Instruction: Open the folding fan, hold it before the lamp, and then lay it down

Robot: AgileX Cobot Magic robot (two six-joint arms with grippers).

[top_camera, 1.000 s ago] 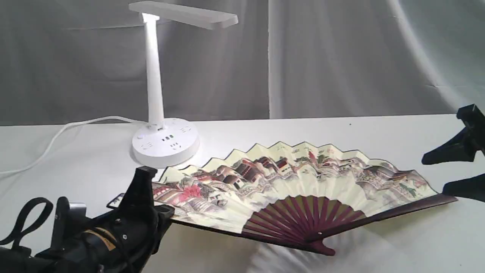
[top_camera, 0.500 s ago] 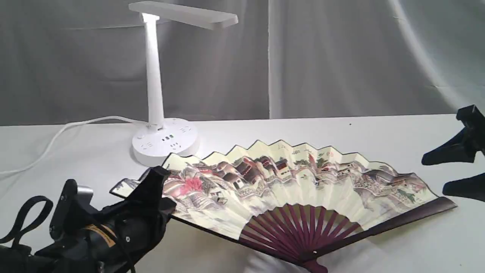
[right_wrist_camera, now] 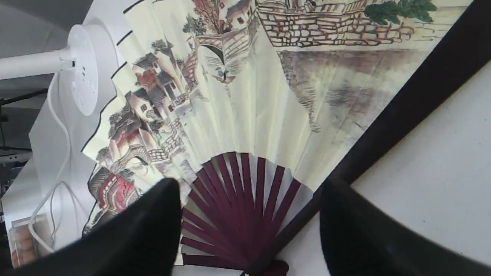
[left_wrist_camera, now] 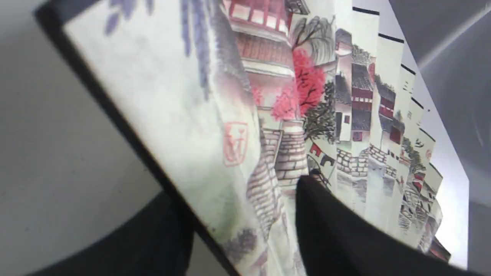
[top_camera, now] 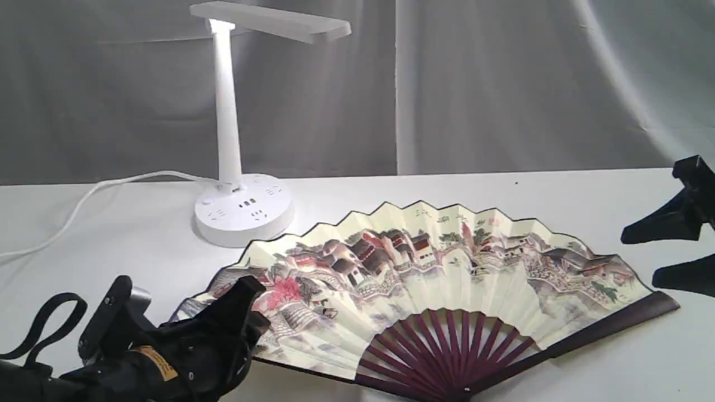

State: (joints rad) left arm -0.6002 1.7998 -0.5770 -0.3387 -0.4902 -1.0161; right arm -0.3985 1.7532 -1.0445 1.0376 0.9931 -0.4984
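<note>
Exterior view: the large cream paper folding fan (top_camera: 447, 268) with dark maroon wooden ribs is spread open, its left end still raised off the white surface (top_camera: 558, 195), in front of the tall white plastic desk lamp (top_camera: 226, 111) and just beside its round base. My left fingers (top_camera: 240, 304) sit at the fan's left end. My right fingers (top_camera: 638, 258) hang parted just off its right guard rib, holding nothing. Hazard: pulling the left arm back low could drag the leaf sideways or push it against the lamp base. Left wrist view: my left fingers (left_wrist_camera: 234, 191) stand apart with the black-edged end of the leaf between them, not clamped as far as I can judge. Hazard: one finger may lie under the paper, which I cannot confirm. If so, it may snag a pleat and crease or tear it, so withdraw along the guard rib, not across. Right wrist view: my right fingers (right_wrist_camera: 251, 182) are part open above the ribs and pivot. Hazard: any descent here would press on the thin ribs.
</note>
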